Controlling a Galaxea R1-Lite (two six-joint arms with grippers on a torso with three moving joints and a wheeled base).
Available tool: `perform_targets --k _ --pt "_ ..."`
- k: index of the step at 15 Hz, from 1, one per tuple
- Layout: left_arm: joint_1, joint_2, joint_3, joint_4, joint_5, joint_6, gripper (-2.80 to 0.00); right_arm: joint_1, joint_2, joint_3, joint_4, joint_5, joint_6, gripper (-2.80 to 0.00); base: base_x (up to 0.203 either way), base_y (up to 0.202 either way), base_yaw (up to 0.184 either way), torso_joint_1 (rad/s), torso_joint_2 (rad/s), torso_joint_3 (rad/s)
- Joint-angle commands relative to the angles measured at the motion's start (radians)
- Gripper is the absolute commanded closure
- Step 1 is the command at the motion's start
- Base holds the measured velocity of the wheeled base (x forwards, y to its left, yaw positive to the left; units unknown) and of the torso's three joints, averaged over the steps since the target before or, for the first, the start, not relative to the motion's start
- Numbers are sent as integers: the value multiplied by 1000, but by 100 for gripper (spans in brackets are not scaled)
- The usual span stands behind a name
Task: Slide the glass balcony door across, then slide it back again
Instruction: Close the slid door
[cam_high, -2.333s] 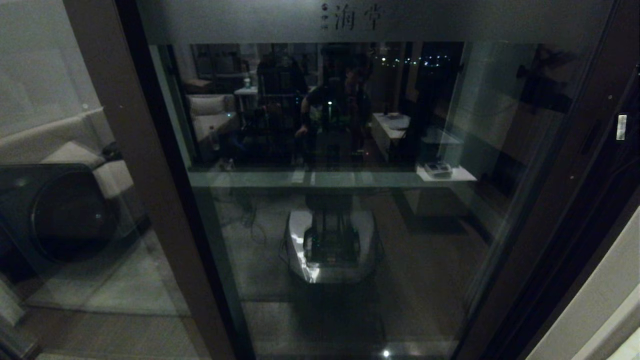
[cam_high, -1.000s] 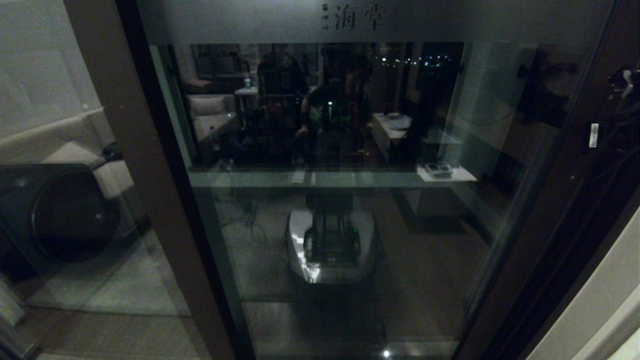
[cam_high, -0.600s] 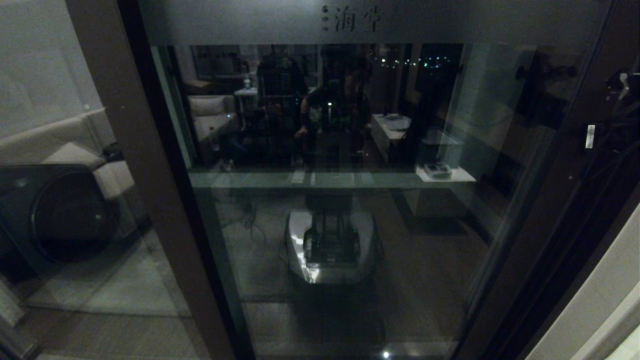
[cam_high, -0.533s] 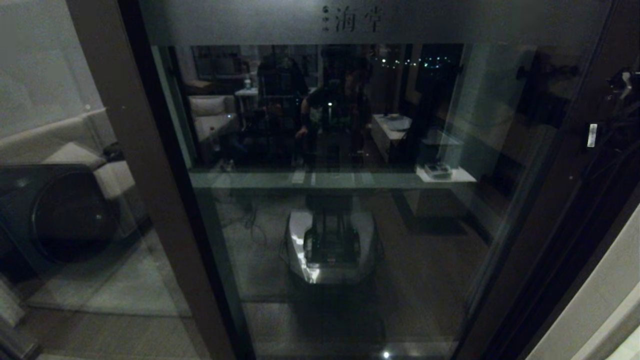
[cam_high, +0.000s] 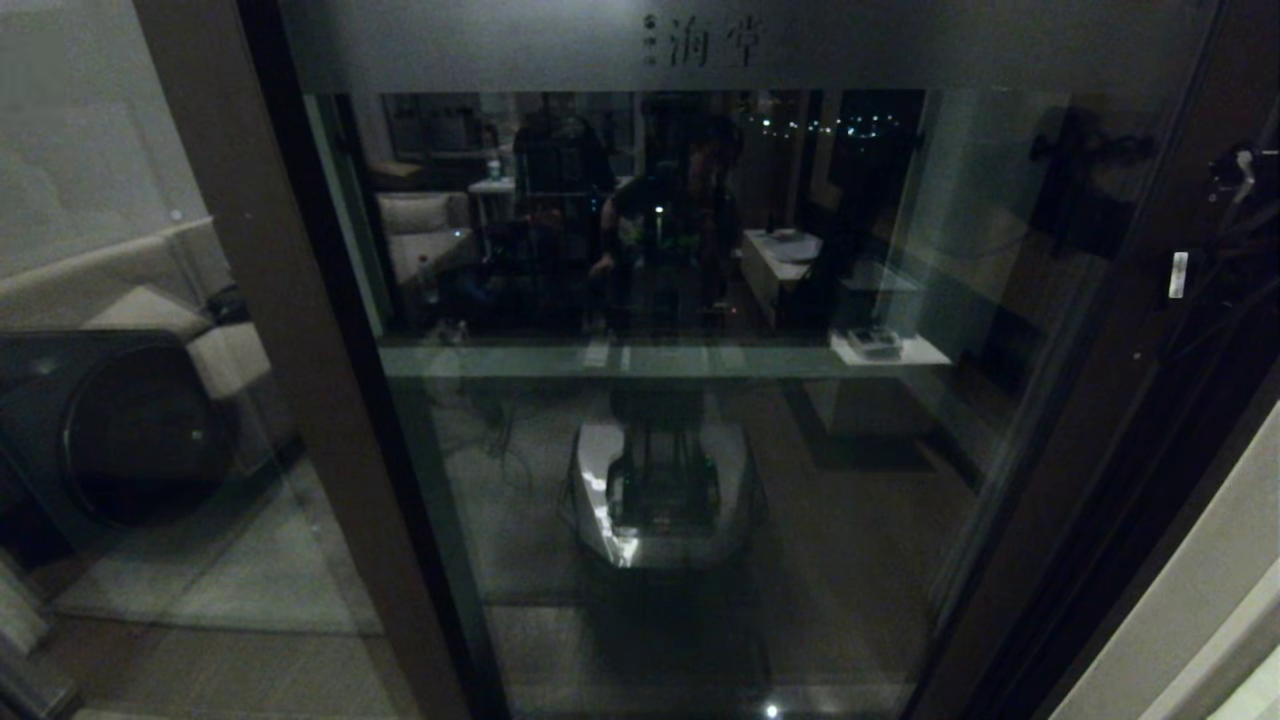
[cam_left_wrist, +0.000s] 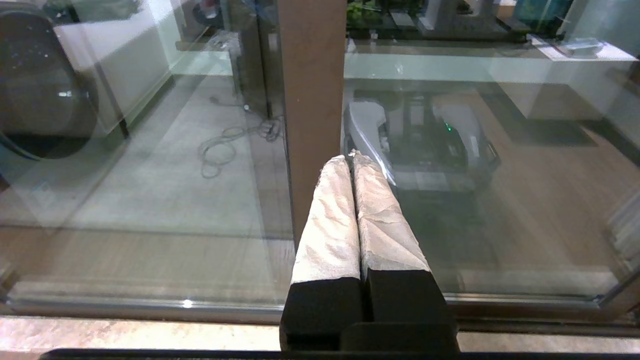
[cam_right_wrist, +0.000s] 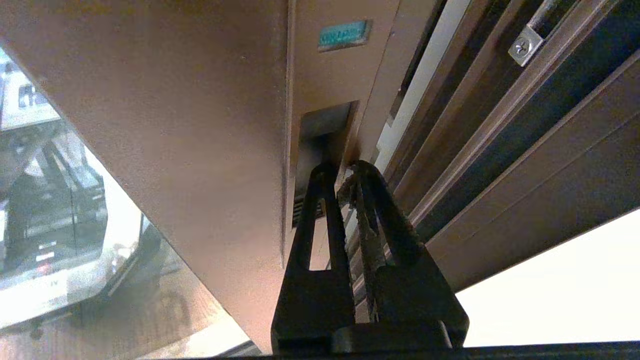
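Facing you, the glass balcony door (cam_high: 700, 450) fills the middle of the head view: a tall pane in a dark brown frame, with a frosted band (cam_high: 700, 40) bearing 2 printed characters across its top. Its glass mirrors the robot's base (cam_high: 660, 490) and a lit room behind. The door's right stile runs down the right edge of that view, and there the right arm shows only as a dark shape, so its pose is hard to read from the head camera. In the right wrist view, the right gripper (cam_right_wrist: 342, 172) has its 2 black fingers nearly together, their tips set at the recessed handle (cam_right_wrist: 320, 145) in the stile, seemingly just inside the slot. A small teal label (cam_right_wrist: 344, 35) sits beyond the handle. The left gripper (cam_left_wrist: 352, 160) hangs low before a brown stile (cam_left_wrist: 312, 100), its 2 padded fingers pressed together on nothing
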Motion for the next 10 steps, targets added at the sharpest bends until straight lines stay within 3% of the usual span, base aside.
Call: perform_targets --k 1,10 --pt "0 0 0 0 0 0 0 -1 5 -1 -1 0 -1 0 0 0 0 0 0 0" --pt "0 0 0 0 0 0 0 -5 25 -3 -53 -28 -3 0 0 0 0 0 0 0"
